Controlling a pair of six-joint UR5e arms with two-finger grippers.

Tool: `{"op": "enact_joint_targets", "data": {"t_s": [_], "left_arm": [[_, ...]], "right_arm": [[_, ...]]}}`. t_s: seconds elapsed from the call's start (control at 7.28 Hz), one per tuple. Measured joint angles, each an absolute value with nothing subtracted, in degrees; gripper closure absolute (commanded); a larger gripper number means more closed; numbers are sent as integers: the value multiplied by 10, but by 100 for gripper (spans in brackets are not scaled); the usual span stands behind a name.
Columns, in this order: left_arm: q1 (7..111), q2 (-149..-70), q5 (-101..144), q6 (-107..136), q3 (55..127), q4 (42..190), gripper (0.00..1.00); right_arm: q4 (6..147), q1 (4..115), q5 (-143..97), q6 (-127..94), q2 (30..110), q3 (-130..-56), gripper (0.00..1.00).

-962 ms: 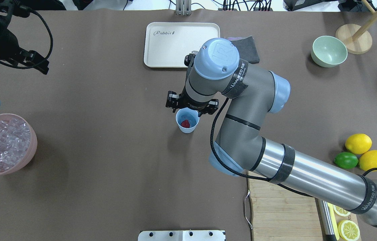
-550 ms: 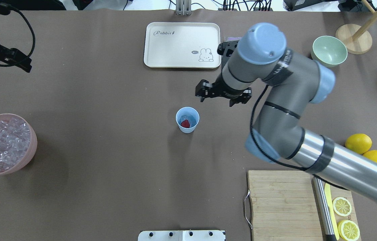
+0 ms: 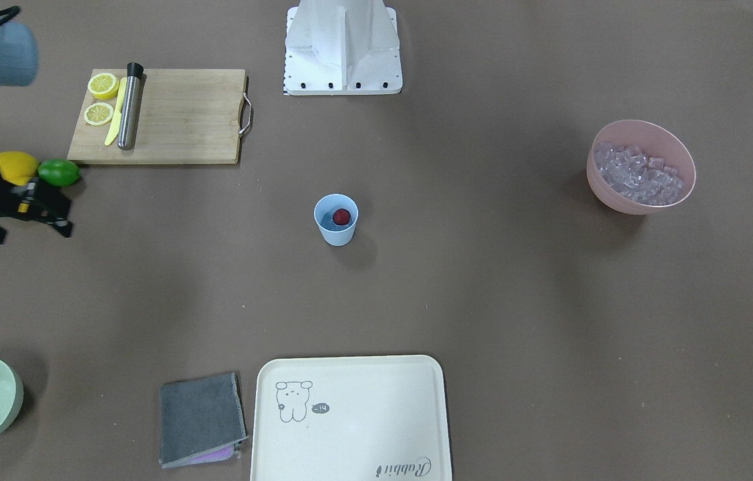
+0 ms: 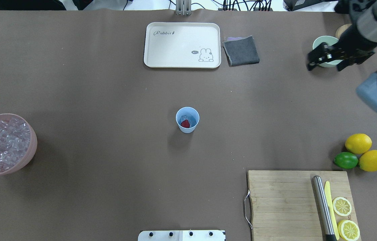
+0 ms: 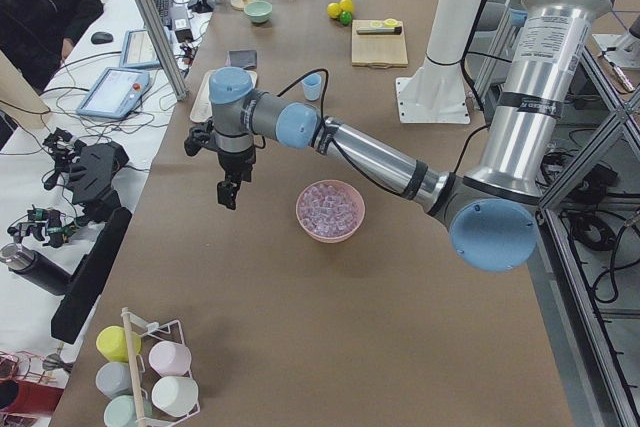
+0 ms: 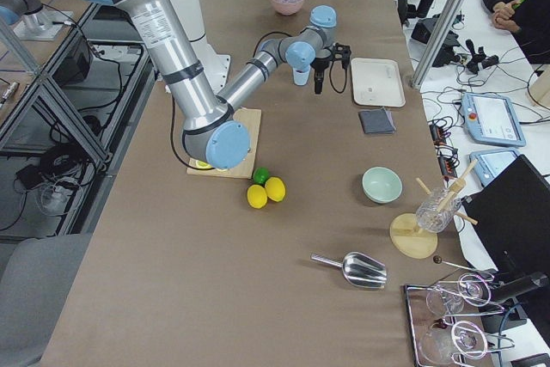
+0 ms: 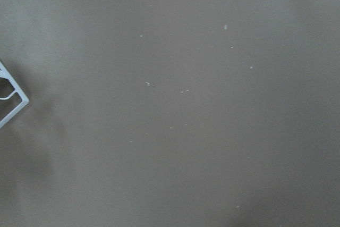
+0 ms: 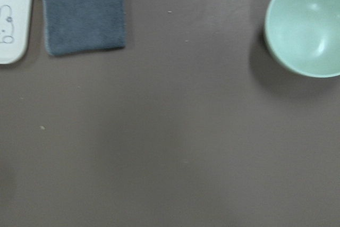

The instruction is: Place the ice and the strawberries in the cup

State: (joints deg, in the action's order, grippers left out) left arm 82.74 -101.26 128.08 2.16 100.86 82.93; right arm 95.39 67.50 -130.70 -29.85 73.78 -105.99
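Note:
The light blue cup (image 4: 187, 119) stands upright at mid-table, also seen in the front view (image 3: 336, 219). A red strawberry (image 4: 185, 124) lies inside it beside a clear ice cube (image 4: 184, 117). More ice (image 4: 2, 142) fills the pink bowl (image 4: 24, 160) at the left edge. My right gripper (image 4: 327, 63) hangs open and empty far from the cup, above bare table near the pale green bowl (image 4: 323, 42). My left gripper (image 5: 230, 195) shows only in the exterior left view, beyond the pink bowl; it is open and empty.
A cream tray (image 4: 181, 45) and grey cloth (image 4: 242, 50) lie at the far side. Two lemons (image 4: 358, 143) and a lime (image 4: 345, 160) sit right, by a cutting board (image 4: 282, 204) with muddler, knife and lemon slices.
My right arm swung away from above the cup to the far right, over bare table near the green bowl. The left arm withdrew out of the overhead view. Cup and contents stayed put.

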Motion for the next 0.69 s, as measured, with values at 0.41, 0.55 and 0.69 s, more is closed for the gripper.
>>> {"op": "enact_joint_targets", "data": {"t_s": [0.41, 0.55, 0.69], "left_arm": [[879, -960, 1286, -22, 997, 838, 3], [896, -945, 1284, -44, 997, 840, 3], [921, -925, 1283, -86, 999, 852, 3]], "right_arm": [[1051, 832, -1314, 13, 829, -1042, 0], [1055, 860, -1315, 60, 859, -1041, 0], [1058, 882, -1316, 95, 878, -1042, 0]]}}
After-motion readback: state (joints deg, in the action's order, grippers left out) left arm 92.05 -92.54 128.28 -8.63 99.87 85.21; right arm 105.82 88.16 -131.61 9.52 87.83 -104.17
